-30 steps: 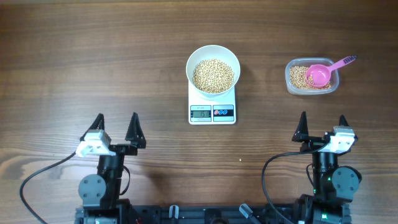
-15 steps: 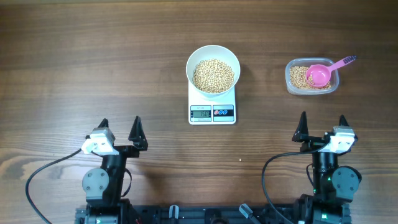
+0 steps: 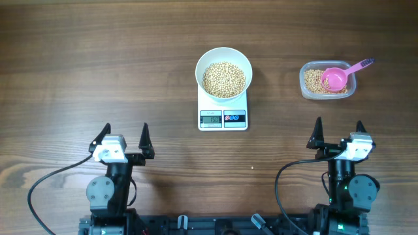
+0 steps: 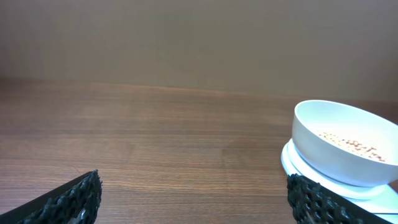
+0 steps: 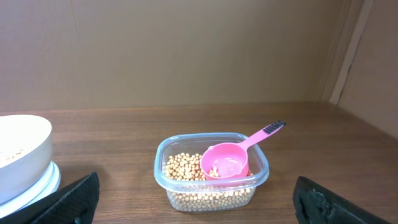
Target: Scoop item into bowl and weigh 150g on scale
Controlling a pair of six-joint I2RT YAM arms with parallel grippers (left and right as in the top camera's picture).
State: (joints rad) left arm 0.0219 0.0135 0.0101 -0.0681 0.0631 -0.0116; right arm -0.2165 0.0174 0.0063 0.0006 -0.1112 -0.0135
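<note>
Left gripper (image 3: 125,128) has shifted slightly right and squared up since a second ago; we see nothing else changed.

Beans (image 3: 224,79), small, round and tan, fill the deep, smooth white bowl (image 3: 224,55), which sits on the far end of the flat white scale (image 3: 223,118). The scale's long axis runs near to far, with its grey display and dark button panel facing the arms; we cannot read the digits or any brand. To the right, well apart, a clear plastic tub (image 3: 303,81) with rounded corners holds more beans and a glossy pink scoop (image 3: 334,79), its handle angled far-right over the rim. Both grippers hang near the table's (image 3: 98,52) front edge, the right gripper (image 3: 338,123) like the left with ridged black fingers spread wide, pinching nothing.
</note>
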